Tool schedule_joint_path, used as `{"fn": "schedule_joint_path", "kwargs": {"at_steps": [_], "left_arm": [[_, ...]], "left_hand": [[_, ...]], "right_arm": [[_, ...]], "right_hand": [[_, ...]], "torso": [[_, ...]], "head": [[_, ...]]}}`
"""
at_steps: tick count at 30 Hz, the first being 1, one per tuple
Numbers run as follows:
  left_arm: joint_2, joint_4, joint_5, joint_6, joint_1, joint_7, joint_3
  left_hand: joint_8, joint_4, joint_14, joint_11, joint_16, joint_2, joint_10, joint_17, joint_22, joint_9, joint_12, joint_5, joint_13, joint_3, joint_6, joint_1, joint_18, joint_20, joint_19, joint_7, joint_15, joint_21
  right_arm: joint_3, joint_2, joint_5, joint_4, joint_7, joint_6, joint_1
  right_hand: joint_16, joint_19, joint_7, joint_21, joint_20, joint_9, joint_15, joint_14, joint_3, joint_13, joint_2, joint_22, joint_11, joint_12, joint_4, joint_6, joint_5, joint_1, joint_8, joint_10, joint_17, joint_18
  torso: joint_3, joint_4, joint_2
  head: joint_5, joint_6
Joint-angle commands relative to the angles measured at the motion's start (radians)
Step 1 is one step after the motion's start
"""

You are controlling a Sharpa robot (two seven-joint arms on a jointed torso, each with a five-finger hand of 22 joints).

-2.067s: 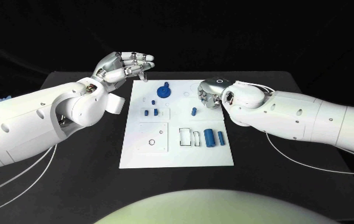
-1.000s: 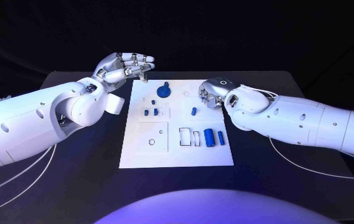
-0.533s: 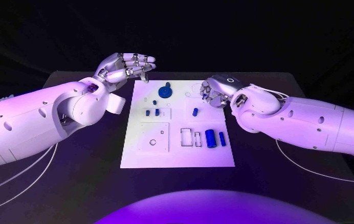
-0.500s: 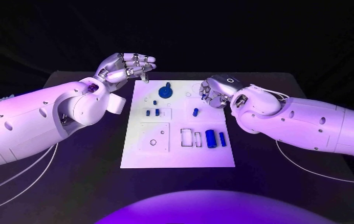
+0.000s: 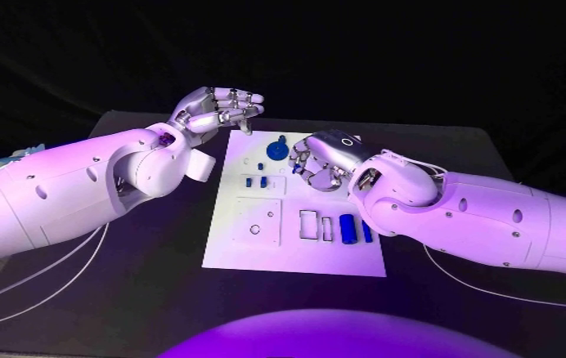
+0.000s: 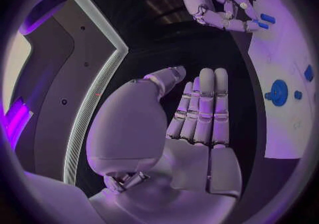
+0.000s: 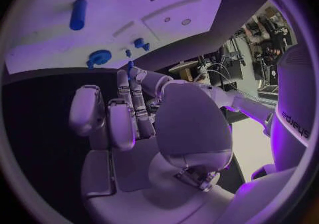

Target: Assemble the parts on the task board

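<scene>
Small, rigid, probably light and slippery parts [image 5: 347, 227] on the board [image 5: 236, 248] are best pinched at their sides; left hand [image 5: 219, 110] is seen curled, right hand [image 5: 318, 162] likewise, pinching a small blue part.

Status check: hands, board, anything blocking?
Left hand raised past the board's far corner, holding nothing. Right hand over the white board, fingers curled, pinching a small blue part. Nothing blocking.

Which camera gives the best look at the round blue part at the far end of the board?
The left wrist view: the round blue part sits unblocked on the board, face-on. The head view shows it smaller, close beside the right hand. The right wrist view shows it slanted, near the fingers.
</scene>
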Motion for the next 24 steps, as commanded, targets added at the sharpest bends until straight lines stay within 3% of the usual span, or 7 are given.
{"fn": "schedule_joint_path", "kwargs": {"at_steps": [1,5,8,15,24], "left_arm": [[0.004,0.001,-0.009,-0.002,0.000,0.007,0.001],[0.006,0.002,-0.008,-0.004,0.000,0.009,0.001],[0.008,0.003,-0.008,-0.005,0.000,0.009,0.001],[0.009,0.003,-0.008,-0.008,0.000,0.010,0.001],[0.010,0.004,-0.008,-0.012,0.000,0.015,0.001]], "left_hand": [[-0.005,-0.006,-0.007,-0.001,-0.004,0.003,-0.006,-0.001,0.001,-0.001,0.004,0.002,0.000,-0.002,-0.007,0.007,0.004,-0.002,-0.008,0.007,0.000,-0.003],[-0.005,-0.006,-0.007,-0.001,-0.004,0.003,-0.006,-0.001,0.001,-0.001,0.004,0.002,0.000,-0.002,-0.007,0.007,0.004,-0.002,-0.008,0.007,0.000,-0.003],[-0.005,-0.006,-0.007,-0.001,-0.004,0.003,-0.006,-0.001,0.001,-0.001,0.004,0.002,0.000,-0.002,-0.007,0.007,0.004,-0.002,-0.008,0.007,0.000,-0.003],[-0.004,-0.005,-0.007,0.000,-0.004,0.003,-0.008,-0.001,0.001,-0.002,0.005,0.003,0.000,-0.003,-0.008,0.005,0.004,-0.001,-0.009,0.008,0.001,-0.003],[-0.004,-0.005,-0.007,0.000,-0.004,0.003,-0.008,-0.001,0.001,-0.002,0.005,0.003,0.000,-0.003,-0.008,0.005,0.004,-0.001,-0.009,0.008,0.001,-0.003]], "right_arm": [[-0.001,0.018,0.000,0.007,0.026,0.003,-0.005],[-0.006,0.046,0.004,0.004,0.033,0.013,-0.018],[-0.011,0.069,0.006,-0.005,0.039,0.021,-0.034],[-0.017,0.101,0.008,-0.031,0.049,0.030,-0.063],[-0.024,0.123,0.008,-0.061,0.058,0.044,-0.082]], "right_hand": [[0.000,0.007,0.006,0.004,-0.001,0.001,-0.006,0.015,-0.005,0.001,0.001,0.042,-0.037,-0.004,-0.002,0.004,-0.001,-0.009,0.000,0.038,-0.001,-0.013],[-0.001,0.008,0.006,0.006,-0.001,0.001,-0.005,0.015,-0.005,0.001,0.001,0.043,-0.036,-0.005,-0.002,0.004,0.000,-0.009,-0.001,0.037,-0.001,-0.013],[-0.001,0.008,0.006,0.006,-0.001,0.001,-0.005,0.015,-0.005,0.001,0.001,0.043,-0.036,-0.005,-0.002,0.004,0.000,-0.009,-0.001,0.037,-0.001,-0.013],[-0.001,0.007,0.007,0.005,-0.001,0.001,-0.005,0.014,-0.005,0.001,0.002,0.042,-0.036,-0.006,-0.002,0.003,0.001,-0.009,-0.001,0.037,-0.002,-0.013],[0.000,0.008,0.007,0.007,-0.001,0.001,-0.005,0.015,-0.005,0.000,0.003,0.044,-0.036,-0.006,-0.002,0.002,0.001,-0.009,-0.002,0.037,0.000,-0.013]], "torso": [[-0.0035,0.0021,-0.002],[-0.0020,-0.0012,-0.002],[-0.0035,-0.0019,-0.002],[-0.0022,0.0008,0.000],[-0.0016,-0.0022,0.000]], "head": [[0.023,-0.005],[0.038,-0.009],[0.048,-0.014],[0.071,-0.019],[0.083,-0.019]]}}
